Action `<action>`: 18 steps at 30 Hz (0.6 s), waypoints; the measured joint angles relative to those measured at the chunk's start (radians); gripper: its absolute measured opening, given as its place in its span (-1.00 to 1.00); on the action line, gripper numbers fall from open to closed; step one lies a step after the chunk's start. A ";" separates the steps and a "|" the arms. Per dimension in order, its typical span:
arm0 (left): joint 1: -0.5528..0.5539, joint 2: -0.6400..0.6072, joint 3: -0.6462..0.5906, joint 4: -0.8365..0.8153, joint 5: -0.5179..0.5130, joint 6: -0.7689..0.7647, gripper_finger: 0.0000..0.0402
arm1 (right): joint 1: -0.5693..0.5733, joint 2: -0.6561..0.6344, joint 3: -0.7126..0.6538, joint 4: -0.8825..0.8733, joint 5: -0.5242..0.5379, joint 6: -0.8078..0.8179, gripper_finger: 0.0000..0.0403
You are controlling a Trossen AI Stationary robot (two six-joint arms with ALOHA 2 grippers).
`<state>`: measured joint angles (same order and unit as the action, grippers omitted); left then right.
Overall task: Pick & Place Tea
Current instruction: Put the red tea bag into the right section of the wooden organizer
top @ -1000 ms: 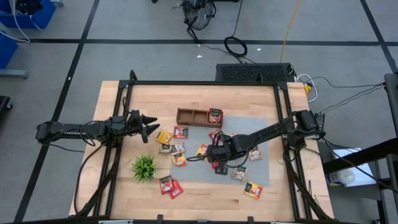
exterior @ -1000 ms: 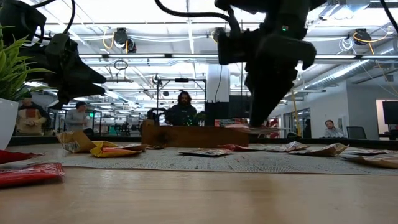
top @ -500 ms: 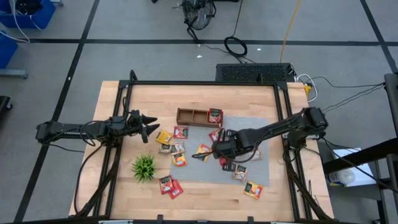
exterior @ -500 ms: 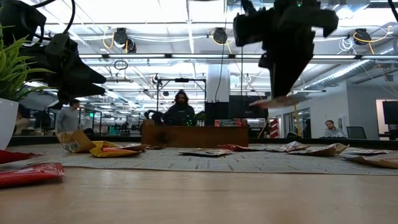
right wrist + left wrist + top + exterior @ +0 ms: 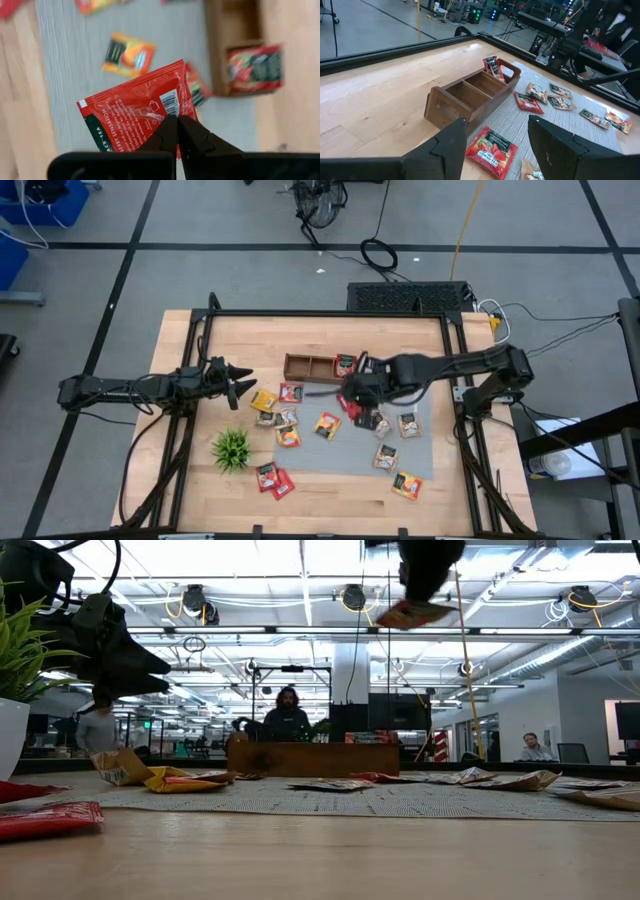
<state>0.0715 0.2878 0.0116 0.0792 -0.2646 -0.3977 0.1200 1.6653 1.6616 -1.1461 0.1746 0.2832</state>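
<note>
My right gripper [image 5: 352, 388] is up above the grey mat, just near of the wooden tray [image 5: 312, 367], shut on a red tea packet [image 5: 135, 115]. The low view shows that packet [image 5: 413, 612] high over the table. One red packet [image 5: 346, 365] stands in the tray's right compartment. Several other tea packets [image 5: 327, 425] lie flat on the mat and on the wood. My left gripper [image 5: 240, 385] hovers part open over the table's left side, pointing toward the tray [image 5: 470, 97]. My right gripper pinches the red packet between its two fingers [image 5: 165, 132] at one edge, by the barcode [image 5: 167, 106]. The fingers come from above. The packet is lifted clear of the mat and sits nearly level, slightly tilted, below the fingers [image 5: 413, 612].
A small green plant in a white pot [image 5: 231, 448] stands near the table's left near part. The grey mat [image 5: 405, 455] covers the right middle. A black frame [image 5: 330, 315] rims the table. People [image 5: 290, 715] sit in the room beyond.
My right gripper, shut on the red packet, has risen well above the mat and moved toward the far edge, closer to the wooden tray. The packet has gone from just above the mat to high over the table.
</note>
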 joint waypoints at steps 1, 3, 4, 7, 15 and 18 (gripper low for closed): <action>0.000 0.000 0.000 0.000 0.000 0.000 0.05 | -0.010 0.000 0.020 0.000 0.009 -0.011 -1.00; 0.000 0.000 0.000 0.000 0.000 0.000 0.05 | -0.030 0.000 0.051 0.001 0.013 -0.032 -1.00; 0.000 0.000 0.000 0.000 0.000 0.000 0.05 | -0.039 0.000 0.062 0.001 0.018 -0.040 -1.00; 0.000 0.000 0.000 0.000 0.000 0.000 0.05 | -0.064 0.001 0.077 0.006 0.081 -0.074 -1.00; 0.000 0.000 0.000 0.000 0.000 0.000 0.05 | -0.133 0.038 0.077 0.034 0.165 -0.158 -1.00; 0.000 0.000 0.000 0.000 0.000 0.000 0.05 | -0.149 0.048 0.077 0.047 0.242 -0.200 -1.00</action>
<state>0.0715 0.2878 0.0116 0.0788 -0.2646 -0.3977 -0.0292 1.7129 1.7390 -1.0991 0.4169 0.0830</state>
